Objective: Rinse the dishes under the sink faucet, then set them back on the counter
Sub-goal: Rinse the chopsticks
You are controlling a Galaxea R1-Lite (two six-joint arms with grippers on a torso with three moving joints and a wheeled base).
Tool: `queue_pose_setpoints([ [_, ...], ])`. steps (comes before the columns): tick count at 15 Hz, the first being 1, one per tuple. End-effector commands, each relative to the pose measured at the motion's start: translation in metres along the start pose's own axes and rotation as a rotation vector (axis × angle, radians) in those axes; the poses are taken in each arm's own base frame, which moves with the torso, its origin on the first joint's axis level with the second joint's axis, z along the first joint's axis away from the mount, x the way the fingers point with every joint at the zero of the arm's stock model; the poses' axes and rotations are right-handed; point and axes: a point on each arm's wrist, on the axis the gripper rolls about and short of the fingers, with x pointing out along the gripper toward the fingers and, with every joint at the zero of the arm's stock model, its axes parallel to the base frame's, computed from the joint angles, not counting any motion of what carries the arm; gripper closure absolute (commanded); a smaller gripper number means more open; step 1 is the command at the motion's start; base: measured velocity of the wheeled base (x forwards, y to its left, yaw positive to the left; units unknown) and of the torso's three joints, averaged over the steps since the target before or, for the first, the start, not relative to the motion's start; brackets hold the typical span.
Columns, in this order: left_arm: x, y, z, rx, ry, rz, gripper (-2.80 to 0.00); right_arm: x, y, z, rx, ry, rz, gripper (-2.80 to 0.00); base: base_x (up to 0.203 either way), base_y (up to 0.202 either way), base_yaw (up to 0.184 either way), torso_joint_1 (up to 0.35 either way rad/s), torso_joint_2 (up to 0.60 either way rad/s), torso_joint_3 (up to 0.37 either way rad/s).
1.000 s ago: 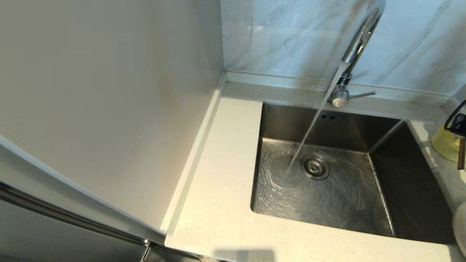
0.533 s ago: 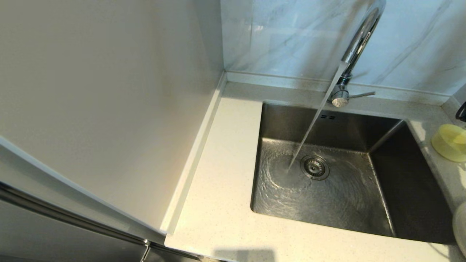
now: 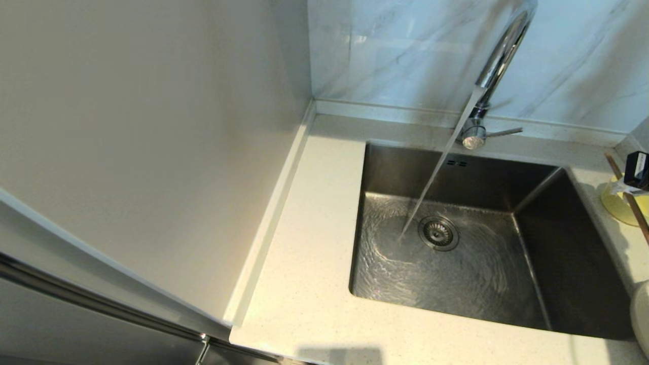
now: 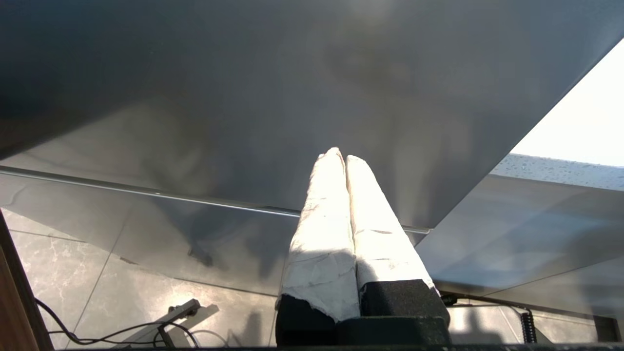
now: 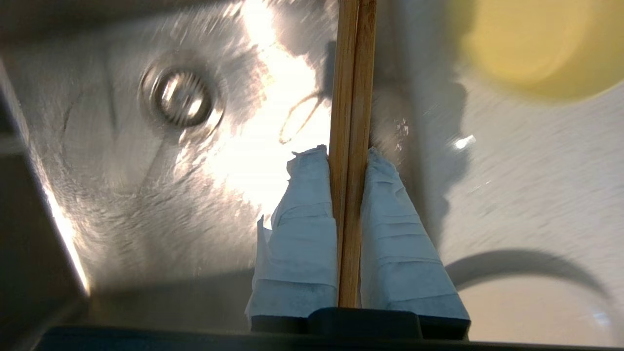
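Note:
At the far right edge of the head view my right gripper (image 3: 622,188) is shut on the pair of brown chopsticks (image 3: 640,220), which slant over the pale-yellow bowl (image 3: 616,208) on the counter (image 3: 304,243). In the right wrist view the chopsticks (image 5: 352,97) stand pinched between the taped fingers (image 5: 302,219), with the bowl (image 5: 531,44) beyond. The faucet (image 3: 499,56) pours a stream of water (image 3: 436,172) into the sink (image 3: 573,263), landing beside the drain strainer (image 3: 438,233). The cream plate (image 3: 642,314) peeks in at the right edge. My left gripper (image 4: 340,157) is parked above counter height, shut and empty.
A tall off-white side panel (image 3: 152,152) walls off the left of the counter. Grey-veined marble tiles (image 3: 405,50) stand behind the sink. The faucet's thin lever (image 3: 504,133) points right at its base. Water ripples across the sink floor.
The right gripper slipped almost out of the head view half a second ago, and now shows again at the right edge with the chopsticks slanting over the bowl. Water keeps running.

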Motion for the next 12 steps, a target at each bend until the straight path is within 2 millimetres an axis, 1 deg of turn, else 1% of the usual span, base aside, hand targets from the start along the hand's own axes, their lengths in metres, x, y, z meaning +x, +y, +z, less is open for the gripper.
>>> queue_pose_setpoints([
  [1,0.0,0.0,0.0,0.0,0.0,0.0,0.0,-0.02,0.011,-0.026,-0.046,-0.018,0.046,0.0,0.0,0.0,0.0,0.0,0.0,0.0],
  [3,0.0,0.0,0.0,0.0,0.0,0.0,0.0,-0.016,0.017,-0.057,-0.137,-0.064,0.109,0.0,0.0,0.0,0.0,0.0,0.0,0.0],
  [4,0.0,0.0,0.0,0.0,0.0,0.0,0.0,-0.013,0.019,-0.071,-0.192,-0.111,0.146,0.0,0.0,0.0,0.0,0.0,0.0,0.0],
  [5,0.0,0.0,0.0,0.0,0.0,0.0,0.0,-0.01,0.024,-0.082,-0.245,-0.2,0.192,0.0,0.0,0.0,0.0,0.0,0.0,0.0],
  [7,0.0,0.0,0.0,0.0,0.0,0.0,0.0,-0.005,0.039,-0.094,-0.335,-0.39,0.286,0.0,0.0,0.0,0.0,0.0,0.0,0.0],
  [8,0.0,0.0,0.0,0.0,0.0,0.0,0.0,-0.003,0.051,-0.098,-0.373,-0.455,0.331,0.0,0.0,0.0,0.0,0.0,0.0,0.0],
  [11,0.0,0.0,0.0,0.0,0.0,0.0,0.0,-0.002,0.086,-0.107,-0.388,-0.539,0.375,0.0,0.0,0.0,0.0,0.0,0.0,0.0],
  [12,0.0,0.0,0.0,0.0,0.0,0.0,0.0,0.0,0.094,-0.109,-0.386,-0.555,0.382,0.0,0.0,0.0,0.0,0.0,0.0,0.0],
])
